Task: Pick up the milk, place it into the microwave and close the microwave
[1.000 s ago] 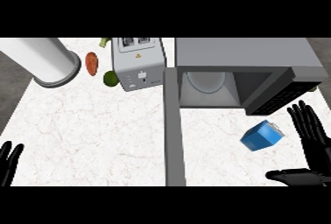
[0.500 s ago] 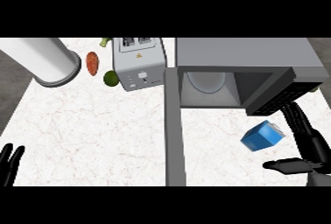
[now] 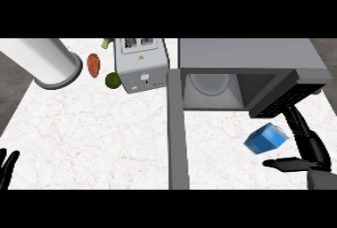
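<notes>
The milk [image 3: 266, 139] is a small blue carton with a pale top, lying tilted on the counter in front of the microwave [image 3: 245, 75]. The microwave stands open, its door [image 3: 175, 129] swung out toward me at the left of the opening, a white plate inside. My right hand [image 3: 308, 149] sits just right of the carton, open, fingers stretched up along its right side and thumb pointing left below it. I cannot tell whether it touches the carton. My left hand [image 3: 6, 167] rests open at the lower left edge.
A toaster [image 3: 139, 63] stands left of the microwave. A large white cylinder [image 3: 43, 60] lies at the back left. A red vegetable [image 3: 93, 63] and a green one [image 3: 113, 80] lie between them. The marble counter [image 3: 92, 133] spreads left of the door.
My right hand has moved left toward the milk, closing in around its right side and underside. The left hand has sunk slightly lower at the edge.
</notes>
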Tool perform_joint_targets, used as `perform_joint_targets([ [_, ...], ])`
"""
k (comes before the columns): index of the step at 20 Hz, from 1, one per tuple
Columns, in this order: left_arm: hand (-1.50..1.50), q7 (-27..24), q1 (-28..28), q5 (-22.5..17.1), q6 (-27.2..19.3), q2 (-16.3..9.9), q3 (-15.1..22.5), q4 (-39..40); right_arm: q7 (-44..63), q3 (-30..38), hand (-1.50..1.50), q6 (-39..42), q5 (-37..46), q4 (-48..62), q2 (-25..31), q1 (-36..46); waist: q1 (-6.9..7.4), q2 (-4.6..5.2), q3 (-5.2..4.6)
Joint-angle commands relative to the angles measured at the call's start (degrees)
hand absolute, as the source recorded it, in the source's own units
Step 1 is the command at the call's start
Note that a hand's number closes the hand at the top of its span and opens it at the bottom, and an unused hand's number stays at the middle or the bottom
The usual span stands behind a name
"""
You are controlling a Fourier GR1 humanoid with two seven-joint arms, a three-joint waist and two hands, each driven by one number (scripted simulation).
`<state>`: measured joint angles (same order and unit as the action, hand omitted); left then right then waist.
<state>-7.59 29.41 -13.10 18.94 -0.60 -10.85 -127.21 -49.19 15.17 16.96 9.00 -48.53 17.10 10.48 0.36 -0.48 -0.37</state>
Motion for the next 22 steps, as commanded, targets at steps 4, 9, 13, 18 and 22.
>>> perform_joint_targets([
  [4, -1.5, 0.1, -3.51, -1.73, -0.06, -1.5, -3.22, 3.11, -2.62, -1.67, -1.5, 2.31, 1.44, 9.52, 1.54, 3.13, 0.2, 0.62, 0.4],
  [9, -1.5, 1.59, -1.85, -1.47, 0.64, -1.46, -1.69, 0.76, -4.51, -2.68, -1.5, 5.67, 0.92, 13.84, 3.83, 4.29, 0.59, 0.76, 0.47],
  [13, -1.5, -2.0, -0.56, 2.25, 0.3, 0.56, 1.12, 1.9, -6.38, -4.29, -1.5, 4.54, 0.73, 17.62, 1.09, 5.7, 1.35, 0.91, 0.53],
  [18, -1.5, -0.17, -1.56, -0.41, 1.4, 0.2, -0.02, 1.93, -10.95, -3.87, -1.5, 2.01, 0.09, 22.47, 0.81, 7.21, 1.26, 0.94, 0.56],
  [22, -1.5, -0.24, -0.36, -1.24, 1.54, -0.59, -1.72, 0.75, -13.72, -3.52, -1.5, 4.68, -1.37, 23.79, 2.53, 7.35, 1.41, 0.96, 0.59],
])
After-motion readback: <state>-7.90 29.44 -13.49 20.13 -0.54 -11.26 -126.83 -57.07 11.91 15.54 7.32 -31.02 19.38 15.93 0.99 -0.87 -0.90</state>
